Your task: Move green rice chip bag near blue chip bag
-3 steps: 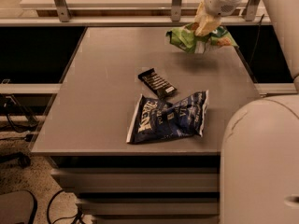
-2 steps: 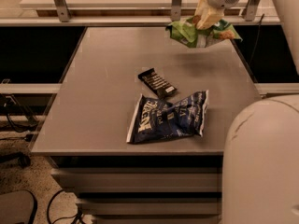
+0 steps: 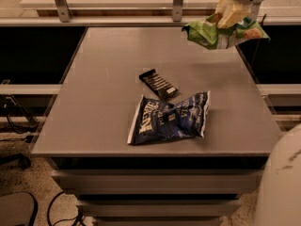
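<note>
The green rice chip bag (image 3: 210, 33), crumpled light green with orange and white patches, hangs in the air above the table's far right part. My gripper (image 3: 229, 17) is shut on its top and holds it clear of the surface. The blue chip bag (image 3: 170, 119), dark navy with white lettering, lies flat near the table's front middle, well in front of and left of the held bag.
A small black bar wrapper (image 3: 158, 83) lies just behind the blue bag. The grey table (image 3: 94, 102) has drawers below its front edge. A metal rail (image 3: 117, 6) runs behind it. My white arm body (image 3: 282, 182) fills the lower right corner.
The gripper has lifted the green bag higher off the table's far right area; the bag now hangs in the air. The blue bag and the wrapper have not moved.
</note>
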You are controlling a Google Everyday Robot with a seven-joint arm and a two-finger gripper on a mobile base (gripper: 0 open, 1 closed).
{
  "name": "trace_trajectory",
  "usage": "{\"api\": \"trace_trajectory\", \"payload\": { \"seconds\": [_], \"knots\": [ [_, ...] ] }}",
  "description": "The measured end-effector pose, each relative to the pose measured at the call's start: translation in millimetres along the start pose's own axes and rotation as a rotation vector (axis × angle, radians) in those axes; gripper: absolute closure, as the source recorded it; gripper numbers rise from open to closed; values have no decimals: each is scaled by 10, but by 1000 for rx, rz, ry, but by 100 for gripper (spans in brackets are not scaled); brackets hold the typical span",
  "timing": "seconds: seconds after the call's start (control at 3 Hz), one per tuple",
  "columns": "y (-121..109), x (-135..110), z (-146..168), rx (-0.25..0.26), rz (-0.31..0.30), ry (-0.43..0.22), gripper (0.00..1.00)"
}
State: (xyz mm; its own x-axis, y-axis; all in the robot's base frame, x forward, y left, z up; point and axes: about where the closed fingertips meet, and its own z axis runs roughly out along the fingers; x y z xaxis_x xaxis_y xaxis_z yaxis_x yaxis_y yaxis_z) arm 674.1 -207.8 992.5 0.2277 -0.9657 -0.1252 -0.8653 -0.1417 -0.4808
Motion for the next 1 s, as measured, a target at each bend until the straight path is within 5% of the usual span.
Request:
{"api": "trace_trajectory", "payload": {
  "seconds": [1.0],
  "knots": [
    [141,-2,-44,-26,-48,29,100]
  ]
}}
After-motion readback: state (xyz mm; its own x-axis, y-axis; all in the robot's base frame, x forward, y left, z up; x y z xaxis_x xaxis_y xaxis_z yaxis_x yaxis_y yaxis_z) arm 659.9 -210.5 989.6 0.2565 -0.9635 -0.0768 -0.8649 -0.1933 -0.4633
